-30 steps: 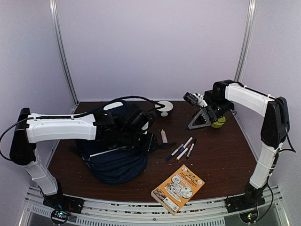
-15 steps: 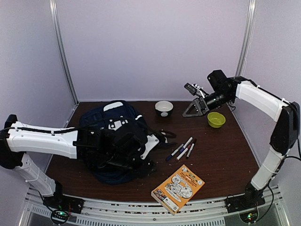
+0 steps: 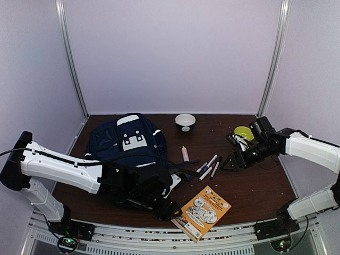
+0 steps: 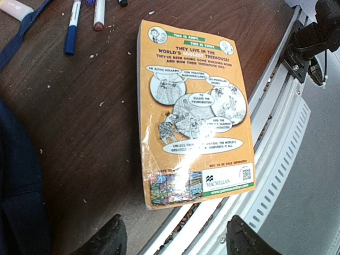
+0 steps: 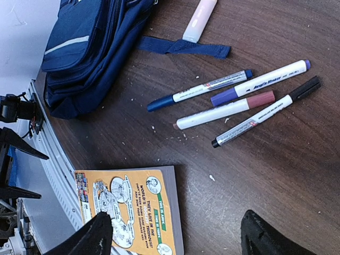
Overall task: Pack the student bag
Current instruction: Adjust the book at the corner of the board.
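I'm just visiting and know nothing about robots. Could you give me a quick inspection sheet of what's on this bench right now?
Surface: dark wooden table, pale crumbs scattered.
Job's things: navy student bag lying flat on the left, not held.
Clutter: orange book at the near edge, four markers, pale stick, white bowl, green bowl.
Grippers: left gripper open beside the book; right gripper open near the markers.
Cables: black cable along the left arm.
Surroundings: pale walls, metal rail in front.
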